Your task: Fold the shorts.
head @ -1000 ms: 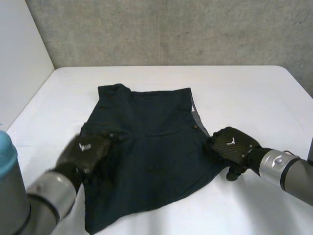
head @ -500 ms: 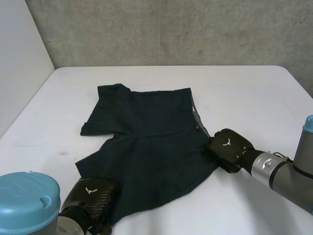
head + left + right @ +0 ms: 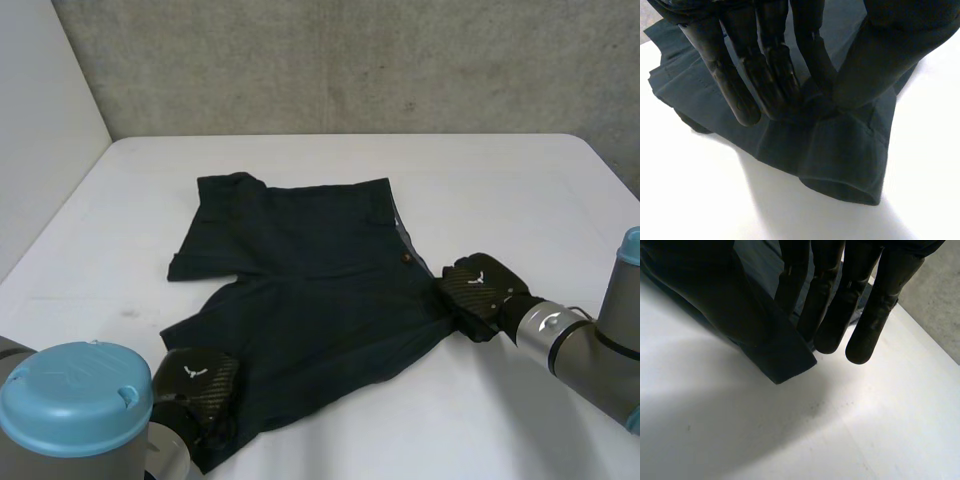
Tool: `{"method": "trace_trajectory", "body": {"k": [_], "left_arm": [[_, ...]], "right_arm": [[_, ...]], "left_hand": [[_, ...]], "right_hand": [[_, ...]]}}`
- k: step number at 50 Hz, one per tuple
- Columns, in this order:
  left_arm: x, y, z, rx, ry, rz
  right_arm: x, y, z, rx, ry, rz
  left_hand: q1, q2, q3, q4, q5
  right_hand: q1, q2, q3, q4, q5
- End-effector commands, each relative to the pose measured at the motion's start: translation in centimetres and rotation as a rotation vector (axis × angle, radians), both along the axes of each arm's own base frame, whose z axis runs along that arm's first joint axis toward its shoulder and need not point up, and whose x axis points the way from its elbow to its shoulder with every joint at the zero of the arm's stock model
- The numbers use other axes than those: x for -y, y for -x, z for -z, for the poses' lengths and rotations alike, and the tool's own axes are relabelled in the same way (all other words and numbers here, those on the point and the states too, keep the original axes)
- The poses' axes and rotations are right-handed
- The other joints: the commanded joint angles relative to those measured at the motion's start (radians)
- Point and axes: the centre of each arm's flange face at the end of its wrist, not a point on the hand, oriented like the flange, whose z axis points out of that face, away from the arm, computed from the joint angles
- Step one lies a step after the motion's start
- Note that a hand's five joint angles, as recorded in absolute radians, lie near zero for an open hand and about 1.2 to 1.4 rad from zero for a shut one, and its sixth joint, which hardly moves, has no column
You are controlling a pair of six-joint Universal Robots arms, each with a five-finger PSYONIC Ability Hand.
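Note:
The dark shorts (image 3: 300,280) lie spread on the white table (image 3: 500,190), waistband toward the right. My left hand (image 3: 195,385) sits at the near left leg hem. In the left wrist view its fingers (image 3: 765,75) and thumb (image 3: 875,65) pinch a raised fold of the shorts (image 3: 840,160) just above the hem. My right hand (image 3: 478,288) is at the right edge of the shorts. In the right wrist view its fingers (image 3: 860,315) close against a corner of the shorts (image 3: 780,360) lifted slightly off the table.
A grey wall runs behind the table and a white wall stands at the left. My left arm's light-blue cap (image 3: 75,395) fills the near left corner. My right forearm (image 3: 580,345) reaches in from the right. Bare table surrounds the shorts.
My left hand slid from the left leg down to the near hem and closed on it. My right hand closed on the right edge, drawing it slightly outward.

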Motion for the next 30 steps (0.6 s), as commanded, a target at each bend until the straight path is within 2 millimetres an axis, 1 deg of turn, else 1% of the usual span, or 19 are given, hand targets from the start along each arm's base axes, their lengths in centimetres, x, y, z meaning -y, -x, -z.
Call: {"method": "trace_trajectory", "body": {"k": [1,2,3,4,8,9,10,11,12,14,26,30], "left_arm": [[-0.8,-0.1,-0.3,0.034,-0.002,0.038],[-0.9,-0.1,-0.3,0.034,-0.001,0.039],[-0.9,-0.1,-0.3,0.033,0.0,0.039],[-1.0,-0.1,-0.4,0.032,0.001,0.039],[-1.1,-0.2,-1.1,0.011,0.024,0.043],[-1.2,-0.2,-1.2,0.008,0.026,0.042],[-1.2,-0.3,-1.3,0.007,0.027,0.042],[-1.3,-0.3,-1.3,0.008,0.026,0.043],[-1.3,-0.3,-1.2,0.009,0.024,0.043],[-1.5,-0.3,-1.2,0.012,0.025,0.048],[-1.7,0.0,-0.9,0.018,0.018,0.062],[-1.5,0.1,-0.1,0.036,-0.003,0.062]], "right_arm": [[-0.5,-0.5,-0.5,0.002,0.004,0.0],[-0.6,-0.5,-0.5,0.002,0.006,-0.001],[-0.7,-0.6,-0.6,0.002,0.004,-0.003],[-0.7,-0.6,-0.6,0.002,0.006,-0.003],[-0.7,-0.5,-0.5,0.002,0.004,-0.002],[-0.7,-0.5,-0.5,0.002,0.004,-0.002],[-0.7,-0.5,-0.6,0.002,0.004,-0.001],[-0.7,-0.5,-0.6,0.002,0.004,-0.001],[-0.8,-0.5,-0.6,0.001,0.003,-0.001],[-0.8,-0.5,-0.5,0.001,0.001,0.0],[-0.9,-0.4,-0.4,0.001,-0.003,-0.001],[-0.9,-0.4,-0.4,0.0,-0.003,-0.002]], "left_hand": [[0.286,0.268,0.278,0.264,0.277],[0.248,0.231,0.24,0.227,0.239],[0.065,0.047,0.057,0.043,0.056],[0.014,-0.004,0.006,-0.008,0.004],[0.142,0.124,0.134,0.121,0.133],[0.145,0.128,0.137,0.124,0.136],[0.102,0.084,0.094,0.08,0.092],[0.032,0.014,0.023,0.01,0.022],[-0.094,-0.112,-0.102,-0.116,-0.103],[-0.431,-0.449,-0.439,-0.453,-0.441],[-0.442,-0.46,-0.45,-0.463,-0.451],[-0.421,-0.439,-0.429,-0.443,-0.431]], "right_hand": [[0.47,0.226,0.211,0.206,0.259],[0.47,0.226,0.211,0.206,0.259],[0.47,0.226,0.211,0.206,0.259],[0.47,0.226,0.211,0.206,0.259],[0.47,0.226,0.211,0.206,0.259],[0.47,0.226,0.211,0.206,0.259],[0.47,0.226,0.211,0.206,0.259],[0.47,0.226,0.211,0.206,0.259],[0.47,0.226,0.211,0.206,0.259],[0.47,0.226,0.211,0.206,0.259],[0.47,0.226,0.211,0.206,0.259],[0.47,0.226,0.211,0.206,0.259]]}}
